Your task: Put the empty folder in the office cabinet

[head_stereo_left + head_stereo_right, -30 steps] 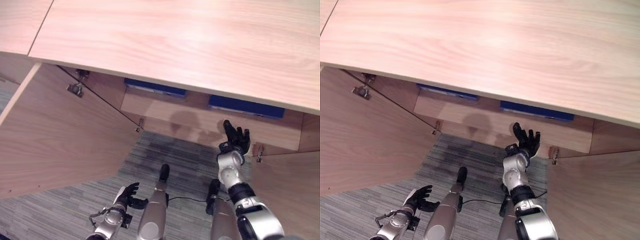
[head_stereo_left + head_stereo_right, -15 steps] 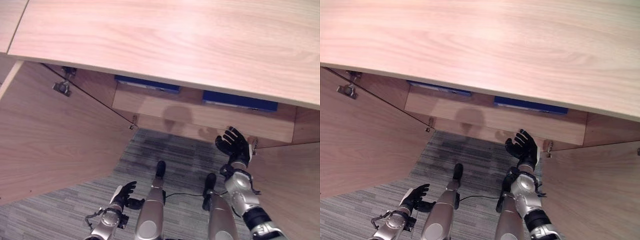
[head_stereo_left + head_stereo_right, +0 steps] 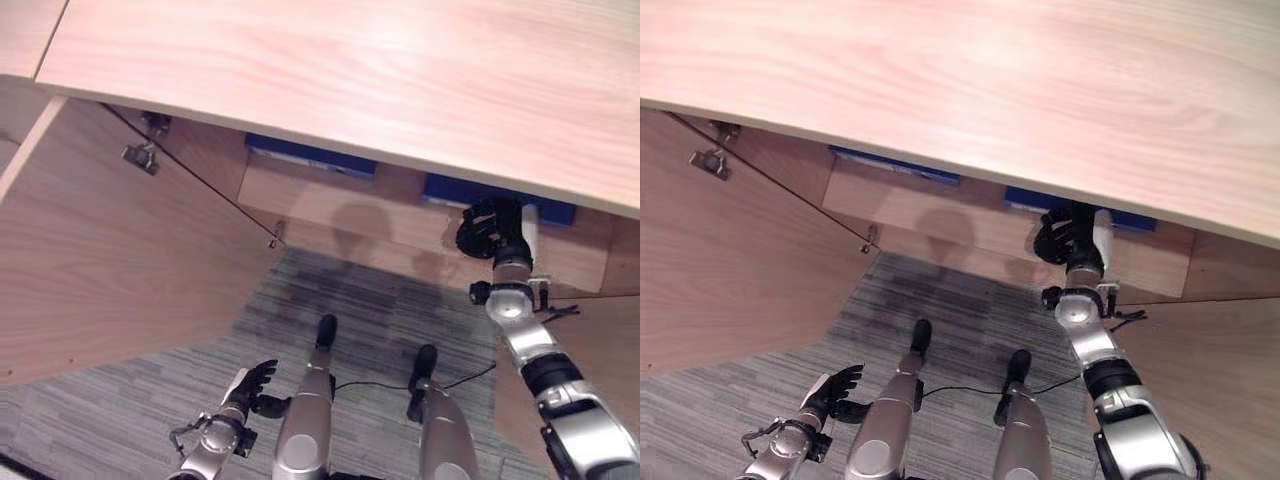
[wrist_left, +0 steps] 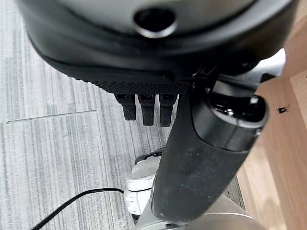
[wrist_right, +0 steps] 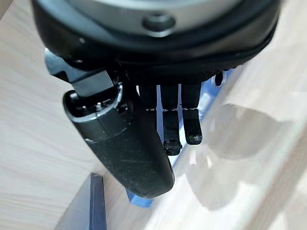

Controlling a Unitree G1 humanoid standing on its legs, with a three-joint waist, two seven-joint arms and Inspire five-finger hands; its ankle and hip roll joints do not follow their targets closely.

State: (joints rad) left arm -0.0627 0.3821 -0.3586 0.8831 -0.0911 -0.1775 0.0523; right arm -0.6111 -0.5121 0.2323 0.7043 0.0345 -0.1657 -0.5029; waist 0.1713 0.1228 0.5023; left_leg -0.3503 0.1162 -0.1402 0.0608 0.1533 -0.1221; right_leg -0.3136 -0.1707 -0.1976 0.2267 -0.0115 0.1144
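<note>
fingers (image 5: 169,125) of the right hand (image 3: 1068,240) are closed by a blue folder (image 3: 545,208); no writing readable.

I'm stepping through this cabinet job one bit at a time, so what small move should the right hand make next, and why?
Probably keep the right hand in under the cabinet top. It is raised against the blue folder already lying on the inner shelf, fingers closed and apparently holding nothing. Both doors stand open, and the left hand hangs low.
</note>
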